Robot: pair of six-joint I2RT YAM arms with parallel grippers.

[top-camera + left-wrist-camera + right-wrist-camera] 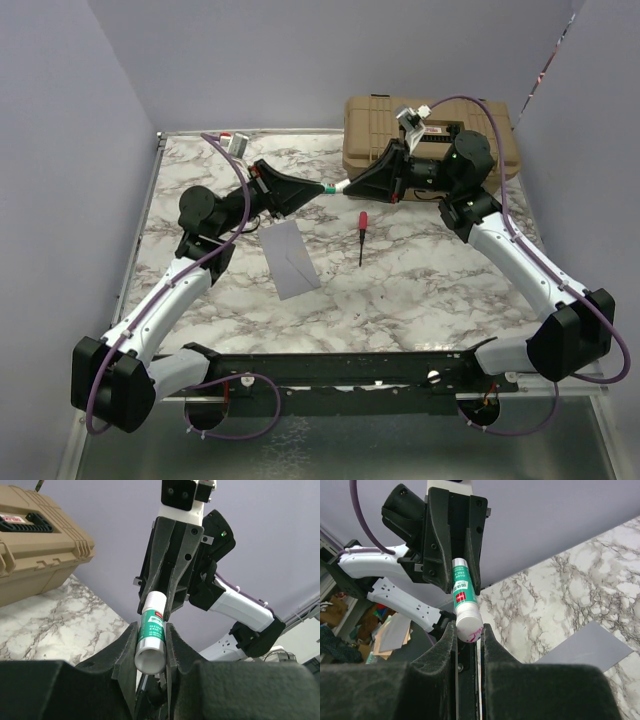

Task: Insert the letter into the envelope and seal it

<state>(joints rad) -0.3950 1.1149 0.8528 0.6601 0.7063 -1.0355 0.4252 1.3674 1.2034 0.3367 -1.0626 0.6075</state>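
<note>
Two robot arms meet above a marble-patterned table and hold one glue stick between them in the air, over the far half of the table near its middle. The left gripper has its fingers closed narrowly on the green-labelled body of the stick. The right gripper has its fingers closed narrowly on the other, white end.

In the left wrist view, the glue stick sits clamped between the left gripper's two dark fingers, its flat white end facing the camera, and the right gripper pinches the far end. In the right wrist view, the right gripper clamps a white end smeared with pink, and the left gripper grips the stick beyond it.

The grey envelope lies flat on the table, left of centre, slightly askew, apart from both grippers; one corner also shows in the right wrist view. A red-handled screwdriver lies just right of it, near the centre. A tan case sits at the far right corner.
</note>
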